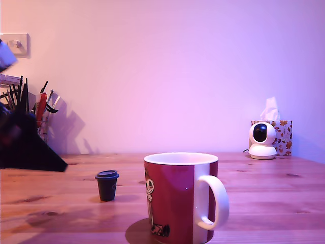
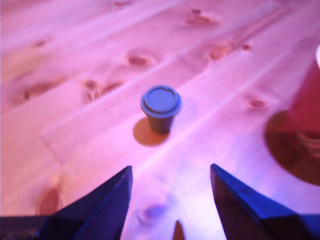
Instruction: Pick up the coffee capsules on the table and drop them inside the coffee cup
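Observation:
One coffee capsule (image 1: 107, 185) stands upright on the wooden table (image 1: 264, 178), dark with a wider rimmed lid, at the exterior view's left of the coffee cup (image 1: 177, 198). That cup is a large dark red mug with a white stripe, a white handle and a cartoon print, close to the camera. My gripper (image 1: 51, 161) shows as a dark wedge at the exterior view's left edge, low over the table and apart from the capsule. In the wrist view the gripper (image 2: 171, 169) is open, and the capsule (image 2: 160, 106) stands ahead of the gap between the fingers, untouched. A red sliver of the cup (image 2: 307, 100) shows at the frame edge.
A white dome camera (image 1: 262, 140) and a patterned tissue box (image 1: 282, 133) stand at the back on the exterior view's right. A holder of pens and tools (image 1: 43, 109) sits at the back left against the wall, under a wall switch (image 1: 15, 44).

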Available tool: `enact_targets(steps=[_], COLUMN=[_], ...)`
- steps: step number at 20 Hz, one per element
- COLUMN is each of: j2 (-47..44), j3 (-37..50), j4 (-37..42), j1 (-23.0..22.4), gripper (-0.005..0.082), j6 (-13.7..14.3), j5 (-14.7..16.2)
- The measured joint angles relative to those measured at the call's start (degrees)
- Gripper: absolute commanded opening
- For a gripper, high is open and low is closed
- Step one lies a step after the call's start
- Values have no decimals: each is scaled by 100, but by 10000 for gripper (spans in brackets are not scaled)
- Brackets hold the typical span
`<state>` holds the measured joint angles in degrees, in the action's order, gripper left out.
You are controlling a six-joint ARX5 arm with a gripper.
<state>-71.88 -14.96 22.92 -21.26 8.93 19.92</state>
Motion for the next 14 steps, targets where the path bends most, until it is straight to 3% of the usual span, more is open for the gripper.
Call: enact_targets(steps=[5, 14], j2=[-1287, -2474], j3=[7, 11], j4=[1300, 2894], j1=[-39, -48], gripper=[450, 506], j6=[87, 177], j5=[50, 118])
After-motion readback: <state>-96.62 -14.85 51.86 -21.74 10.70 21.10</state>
